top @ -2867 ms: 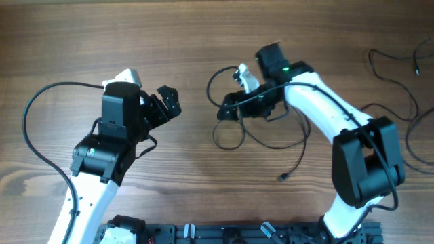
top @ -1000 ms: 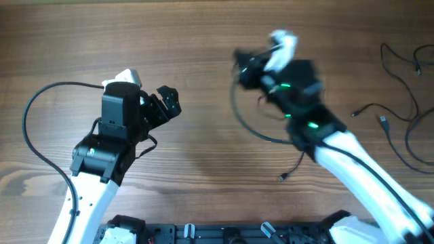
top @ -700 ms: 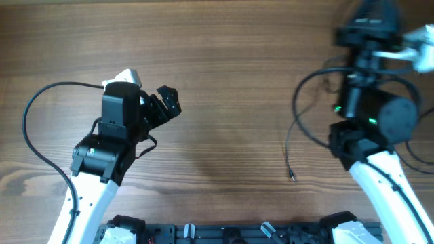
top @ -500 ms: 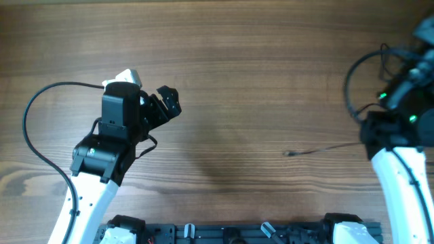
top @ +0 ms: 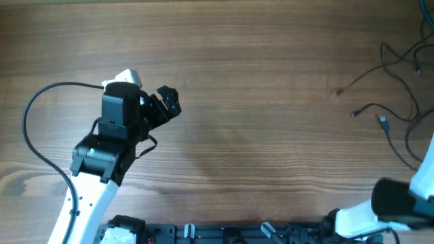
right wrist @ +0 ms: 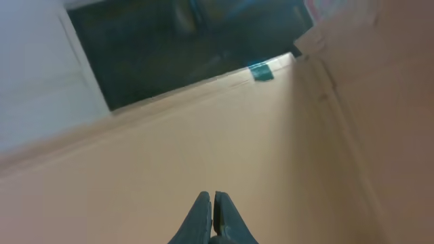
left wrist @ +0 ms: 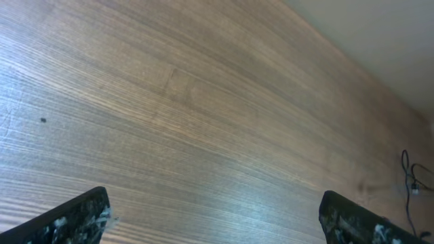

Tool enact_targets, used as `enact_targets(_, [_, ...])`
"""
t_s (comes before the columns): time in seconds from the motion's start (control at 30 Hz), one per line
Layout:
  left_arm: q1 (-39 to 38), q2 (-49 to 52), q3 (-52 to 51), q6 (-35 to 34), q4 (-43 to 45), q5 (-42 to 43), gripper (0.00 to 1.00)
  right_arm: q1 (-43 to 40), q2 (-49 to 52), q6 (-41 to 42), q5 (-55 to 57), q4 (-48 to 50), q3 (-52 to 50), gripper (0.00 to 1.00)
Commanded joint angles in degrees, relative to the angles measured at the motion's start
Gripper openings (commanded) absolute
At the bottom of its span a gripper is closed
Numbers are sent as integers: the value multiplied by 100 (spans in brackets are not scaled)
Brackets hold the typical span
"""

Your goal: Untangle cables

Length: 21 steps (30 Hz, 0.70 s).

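The cables (top: 369,106) lie spread in thin black strands along the table's right edge, with small plug ends (top: 353,113) pointing left. A bit of cable (left wrist: 409,177) also shows far off in the left wrist view. My left gripper (top: 166,102) hovers over the left half of the table, far from the cables, open with only bare wood between its fingers (left wrist: 81,215). My right gripper (right wrist: 213,198) is out of the overhead view. Its wrist view shows the two fingers shut together, nothing visible between them, pointing at a beige wall and away from the table.
The left arm's thick black cable (top: 30,129) loops over the table at the far left. The right arm's black and white elbow (top: 400,203) sits at the bottom right corner, near the rail (top: 224,234) along the front edge.
The right arm swept from the table's middle to the right and up, out of the overhead view, dragging the bunched cables along. They now lie spread at the right edge. The left arm stayed still.
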Motion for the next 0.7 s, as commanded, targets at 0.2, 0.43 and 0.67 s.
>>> enact_targets(0.2, [22, -35, 13, -52, 15, -57, 100, -28, 1185, -1917, 909, -1974, 317, 4])
enact_targets(0.43, [22, -35, 13, -52, 15, -57, 100, -28, 1947, -1915, 249, -3547, 317, 4])
enact_targets(0.67, [22, -35, 13, -52, 15, -57, 100, 4, 2542, -1904, -861, -4627, 299, 6])
